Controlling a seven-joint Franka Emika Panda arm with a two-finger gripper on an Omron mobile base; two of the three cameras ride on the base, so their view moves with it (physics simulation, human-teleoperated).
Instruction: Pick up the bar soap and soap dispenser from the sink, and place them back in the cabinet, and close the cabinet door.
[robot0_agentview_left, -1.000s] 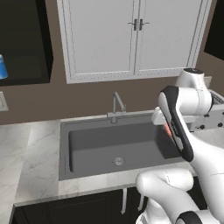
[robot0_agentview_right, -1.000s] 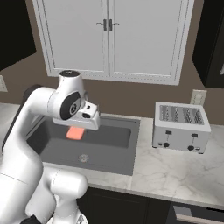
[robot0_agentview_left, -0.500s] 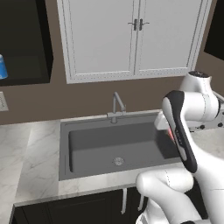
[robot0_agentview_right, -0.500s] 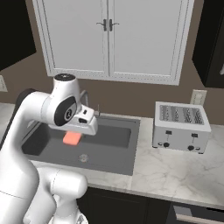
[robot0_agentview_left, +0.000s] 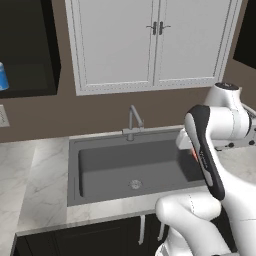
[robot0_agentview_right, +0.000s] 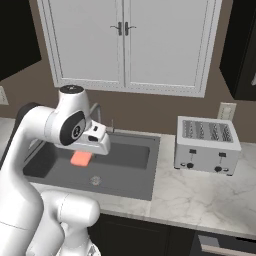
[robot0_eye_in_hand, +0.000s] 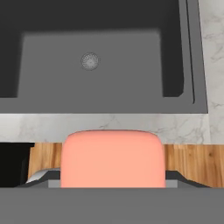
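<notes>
The pincer (robot0_eye_in_hand: 113, 181) is clamped on the flat orange-red bar soap (robot0_eye_in_hand: 113, 159), which sits between its dark tips. In the hand view the dark grey rectangular sink (robot0_eye_in_hand: 192, 87) with its round drain ring (robot0_eye_in_hand: 89, 61) lies beyond the soap, past a marble bench (robot0_eye_in_hand: 109, 127) edge. The right base view shows the soap (robot0_agentview_right: 81, 158) raised over the basin; a silver toaster (robot0_agentview_right: 206, 145) stands well apart.

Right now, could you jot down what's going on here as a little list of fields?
end effector: closed on the bar soap
bar soap: orange-red, lifted above the sink
sink: dark grey basin, round drain in the floor
soap dispenser: blue, at the far left inside the dark cabinet
toaster: on the counter right of the sink
</notes>
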